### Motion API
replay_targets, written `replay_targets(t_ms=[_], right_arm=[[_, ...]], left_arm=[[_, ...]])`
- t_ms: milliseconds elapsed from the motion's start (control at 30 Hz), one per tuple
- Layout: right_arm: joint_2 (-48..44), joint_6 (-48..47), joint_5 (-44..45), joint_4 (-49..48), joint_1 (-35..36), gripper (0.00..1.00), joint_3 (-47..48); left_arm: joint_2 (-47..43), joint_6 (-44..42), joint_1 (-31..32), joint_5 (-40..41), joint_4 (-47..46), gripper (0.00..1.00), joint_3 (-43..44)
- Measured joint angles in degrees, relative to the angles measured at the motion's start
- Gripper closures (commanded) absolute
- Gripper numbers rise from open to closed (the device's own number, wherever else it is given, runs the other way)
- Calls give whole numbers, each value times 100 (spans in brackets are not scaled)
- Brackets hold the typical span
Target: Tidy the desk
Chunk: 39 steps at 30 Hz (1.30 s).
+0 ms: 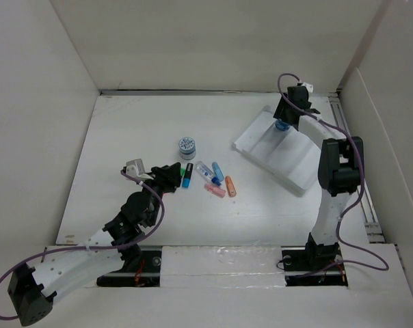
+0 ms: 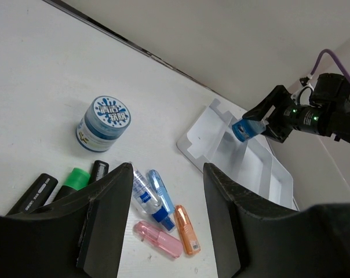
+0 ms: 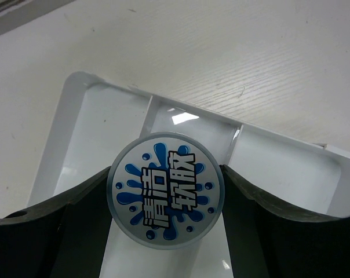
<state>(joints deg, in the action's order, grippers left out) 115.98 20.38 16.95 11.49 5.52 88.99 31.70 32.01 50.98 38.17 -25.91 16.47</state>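
The desk (image 1: 124,137) is a white tabletop between tall white panels. My right gripper (image 1: 283,121) is shut on a round blue jar (image 3: 165,194) with a splash-pattern lid and holds it over the far end of a white compartmented tray (image 1: 295,160), whose rim (image 3: 76,116) shows under it. My left gripper (image 1: 172,173) is open and empty, hovering over a cluster of pens. Between its fingers (image 2: 111,197) I see a pink case (image 2: 159,238), an orange case (image 2: 187,230), a blue pen (image 2: 160,191) and a clear tube (image 2: 145,194).
A second, matching jar (image 1: 187,147) stands on the desk behind the cluster. A green marker (image 2: 75,178) and black markers (image 2: 36,191) lie left of the pens. The tray lies slanted at the right, near a rail along the right panel (image 1: 360,171).
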Motion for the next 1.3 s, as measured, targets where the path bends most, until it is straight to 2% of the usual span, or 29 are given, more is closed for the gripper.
replay_targets(t_ms=[33,267,367,433,467,500,533,600,667,700,767,800,867,900,933,1000,1133,1300], right_arm=[[22,0,0,0,-15,28,70],[98,22,-146,48,-140,10,245],[94,17,-214,52,-164,11,245],[28,0,-284,52,-162,23,223],[-50,-7,-323,15,-138,33,160],[-201,-7,-372,-70,-114,68,9],[-402,-50,-450,-149,-57,81,-181],[-896,-24,-597,-289,177,100,-538],[-1331,-52,-717,-518,551,100,-748],[-1482,-70,-763,-649,820,98,-782],[-1615,-125,-868,-942,1416,83,-782],[-1613,-173,-911,-1069,1746,62,-765],[-1462,-284,-942,-1180,2406,38,-702],[-1314,-356,-949,-1193,2708,21,-643],[-1161,-426,-942,-1191,2979,14,-581],[-793,-623,-890,-1075,3460,5,-417],[-68,-925,-632,-601,4094,2,70],[612,-1093,-450,-129,4293,1,737]], left_arm=[[0,0,0,0,-2,52,0],[7,0,0,0,-2,53,0],[7,0,0,-2,7,53,0],[-2,0,0,-2,0,52,0],[-2,0,0,-2,0,53,0],[-7,2,0,0,4,53,0],[-7,7,0,2,7,52,0],[-22,22,0,22,26,53,0],[-66,72,0,87,42,54,0],[-105,118,0,140,52,55,0],[-229,236,0,286,136,55,0],[-317,304,0,361,192,55,0],[-501,404,0,490,219,54,-35],[-612,448,0,562,212,54,-87],[-737,487,0,632,219,53,-151],[-951,564,0,752,282,51,-223],[-1130,651,-4,892,310,47,-291],[-1134,730,-4,951,409,46,-291]])
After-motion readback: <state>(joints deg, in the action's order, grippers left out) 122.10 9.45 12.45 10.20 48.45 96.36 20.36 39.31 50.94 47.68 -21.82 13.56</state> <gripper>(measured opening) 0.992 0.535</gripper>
